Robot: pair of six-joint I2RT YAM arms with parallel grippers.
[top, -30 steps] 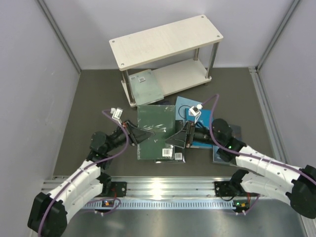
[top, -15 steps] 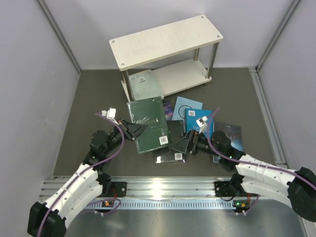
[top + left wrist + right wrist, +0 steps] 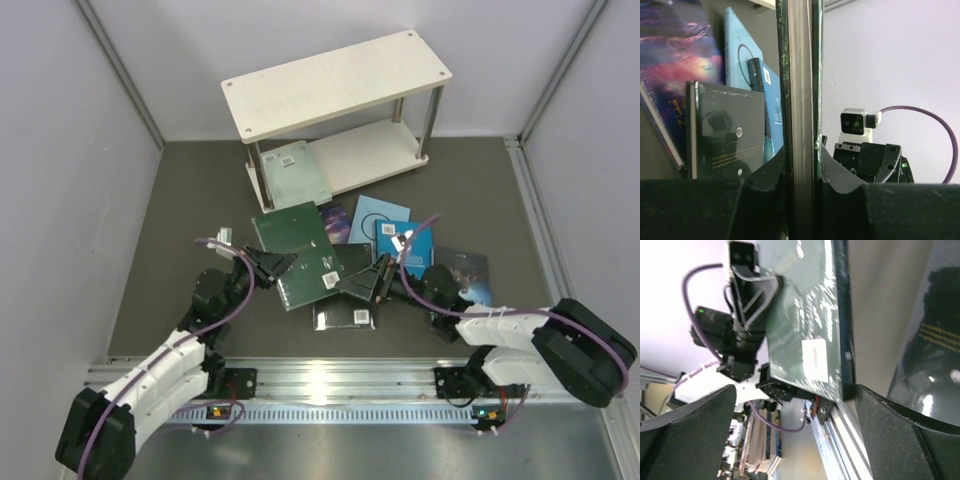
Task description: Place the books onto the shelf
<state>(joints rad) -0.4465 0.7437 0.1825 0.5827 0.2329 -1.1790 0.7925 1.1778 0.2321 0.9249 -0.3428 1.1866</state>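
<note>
The dark green book (image 3: 298, 250) sits tilted over the middle of the pile, its near left edge clamped between the tight-closed fingers of the left gripper (image 3: 277, 264); from that wrist the book shows edge-on between the fingers. The right gripper (image 3: 362, 284) hangs just beside the book's near right corner with its fingers spread wide and nothing in them, above a black book (image 3: 335, 312). Behind lie a starry book (image 3: 337, 220), a light blue book (image 3: 380, 213) and a bright blue book (image 3: 385, 232). The shelf (image 3: 335, 80) stands at the back of the dark table (image 3: 180, 220), a pale book (image 3: 293, 172) at its lower board.
</note>
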